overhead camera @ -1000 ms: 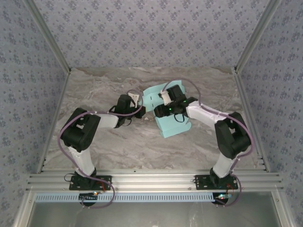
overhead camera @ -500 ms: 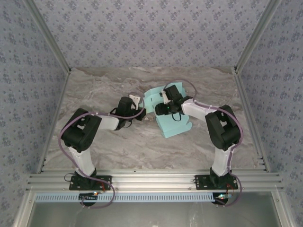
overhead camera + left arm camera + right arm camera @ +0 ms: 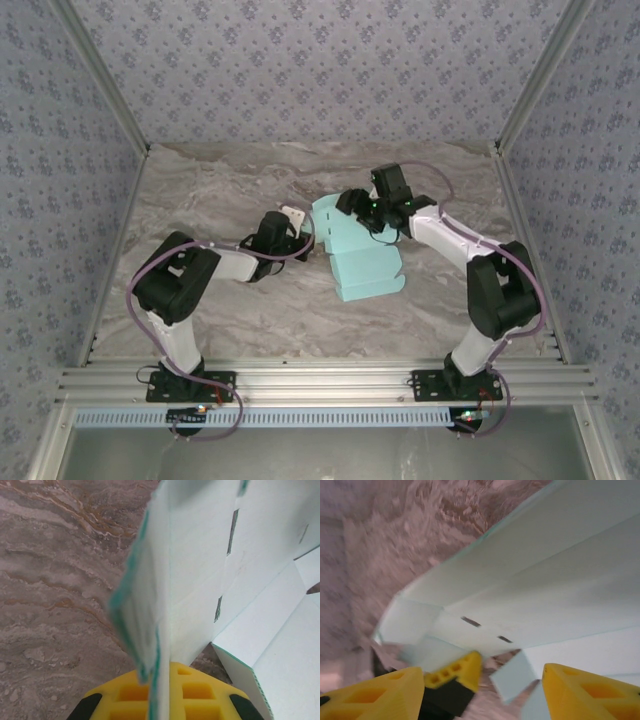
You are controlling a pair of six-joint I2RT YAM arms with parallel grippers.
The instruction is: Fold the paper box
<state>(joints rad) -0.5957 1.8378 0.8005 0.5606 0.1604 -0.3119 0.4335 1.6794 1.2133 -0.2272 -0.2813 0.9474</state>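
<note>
Paper box (image 3: 365,262): centre of the top view, on the marbled table (image 3: 210,190); partly folded, left panel standing up.
Left gripper (image 3: 159,680): left of the box, clamped tight on the edge of the raised panel, card between its yellow fingers.
Right gripper (image 3: 353,204): at the box's upper edge, fingers spread wide, gripping nothing; contact with the card cannot be told.

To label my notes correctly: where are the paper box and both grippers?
paper box (image 3: 365,265): top view, its flat middle panel.
left gripper (image 3: 160,682): left wrist view, between its fingertips.
right gripper (image 3: 348,202): top view, between its fingertips.
</note>
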